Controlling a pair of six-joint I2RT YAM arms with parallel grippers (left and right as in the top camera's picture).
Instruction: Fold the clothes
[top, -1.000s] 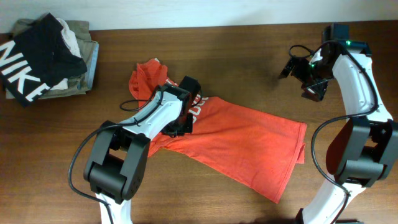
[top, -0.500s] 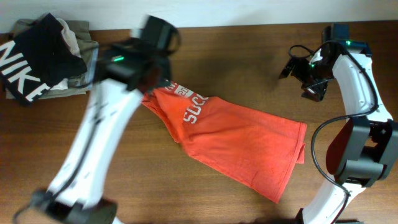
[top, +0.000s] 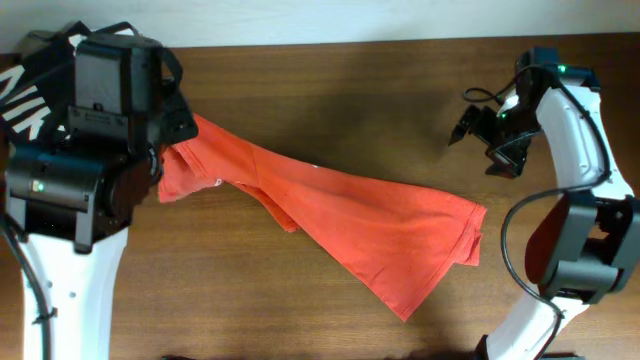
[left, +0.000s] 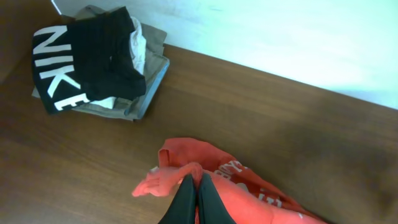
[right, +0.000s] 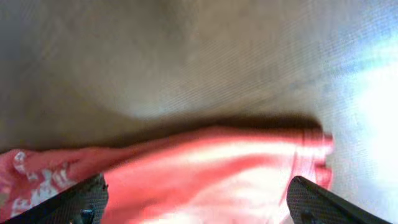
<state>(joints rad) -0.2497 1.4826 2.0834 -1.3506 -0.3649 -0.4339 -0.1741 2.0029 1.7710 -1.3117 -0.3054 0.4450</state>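
The red-orange T-shirt (top: 380, 225) is seen drawn out in a long diagonal band across the wooden table (top: 350, 90), its long axis running in the overhead view from upper left to lower right. One bunched end is pinched in the left gripper (left: 196, 183), whose fingers are pressed together with only a fold of cloth between them; that end is held up off the table, while the rest appears to trail down and lie on the wood. White lettering can be made out on the fabric just beside the fingers in the left wrist view. The right gripper (top: 480, 140) is shown spread wide and holding nothing, poised clear of the shirt's free end, which lies toward the near edge of the table from it. That free end is judged to be far nearer the right arm than the left, so any flattening is likely to turn on it. The black NIKE garment (left: 81, 59) and the khaki pile (left: 149, 87) beneath it are set well apart, at the far left corner.
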